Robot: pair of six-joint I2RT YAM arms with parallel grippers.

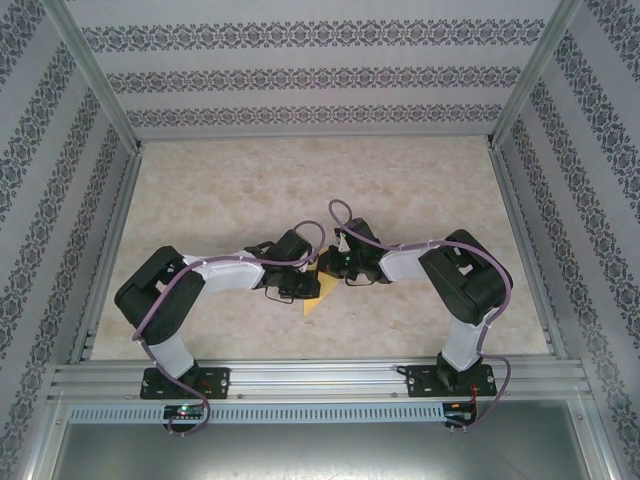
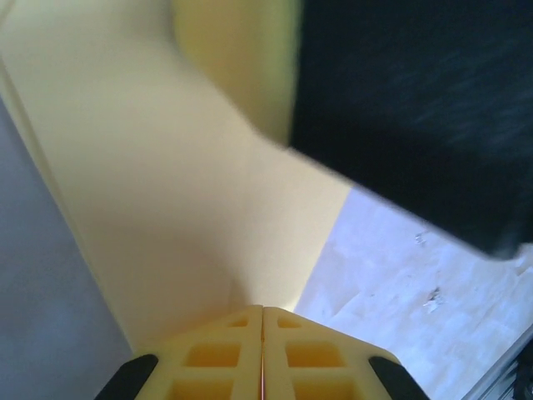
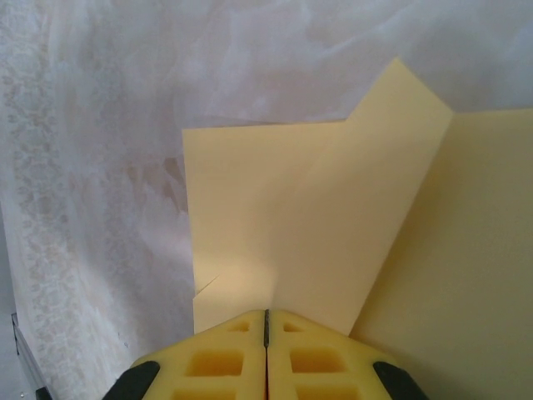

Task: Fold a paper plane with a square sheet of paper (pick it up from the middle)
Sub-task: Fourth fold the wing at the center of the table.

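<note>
Holding the square sheet of paper (image 1: pixel 316 293) between the two arms, down on the table (image 1: pixel 200 200) near its front middle. Pinching it with the left jaws pressed together on one edge and the right jaws pressed together on the other side. Showing one flap (image 3: pixel 366 208) already folded over at a slant. Judging from that, sitting early to midway: wanting more folds before any narrow dart with a centre crease.
</note>
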